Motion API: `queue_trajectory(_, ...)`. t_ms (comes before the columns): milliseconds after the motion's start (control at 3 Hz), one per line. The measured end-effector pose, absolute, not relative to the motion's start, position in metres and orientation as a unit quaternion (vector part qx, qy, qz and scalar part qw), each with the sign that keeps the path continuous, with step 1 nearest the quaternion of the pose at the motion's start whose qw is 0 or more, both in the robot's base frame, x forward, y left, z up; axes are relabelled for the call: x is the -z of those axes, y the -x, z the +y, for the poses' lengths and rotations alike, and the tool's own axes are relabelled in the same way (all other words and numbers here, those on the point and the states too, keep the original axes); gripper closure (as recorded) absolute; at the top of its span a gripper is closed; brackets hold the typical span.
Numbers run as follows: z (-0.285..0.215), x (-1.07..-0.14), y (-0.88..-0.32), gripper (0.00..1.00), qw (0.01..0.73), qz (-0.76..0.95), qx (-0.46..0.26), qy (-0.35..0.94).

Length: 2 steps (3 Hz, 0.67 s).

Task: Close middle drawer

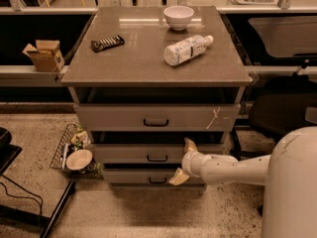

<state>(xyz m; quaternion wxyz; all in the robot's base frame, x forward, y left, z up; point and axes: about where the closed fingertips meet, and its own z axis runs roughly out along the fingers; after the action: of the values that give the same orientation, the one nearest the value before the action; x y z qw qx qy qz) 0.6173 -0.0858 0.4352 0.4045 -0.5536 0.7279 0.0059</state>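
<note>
**Operator:** Where was your claw?

**Robot:** My gripper was low at the front of the cabinet, just right of the small dark handle on the middle drawer. My white arm reached in from the right.

**Operator:** Spread, or pinched on something?

**Robot:** Spread, with nothing between the fingers. The upper finger stood at the drawer's top edge, and the lower one hung in front of the lowest drawer.

**Operator:** And the drawer itself?

**Robot:** It sat second of three, under the top drawer with the whitish cross mark. There was a dark gap above its front. How far it stood out, I could not tell.

**Operator:** Anything else about?

**Robot:** On the cabinet top were a white bowl, a plastic bottle lying on its side, and a small dark bar-shaped object. A cardboard box sat on the shelf to the left. A wire basket stood on the floor beside the cabinet.
</note>
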Motion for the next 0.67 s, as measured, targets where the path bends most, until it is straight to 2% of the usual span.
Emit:
queue_trajectory(333, -0.086, -0.435, -0.617, 0.00, 0.405, 0.728, -0.006, 0.554)
queue_trajectory(667, -0.089, -0.446, -0.610, 0.19, 0.422, 0.718, 0.003, 0.553)
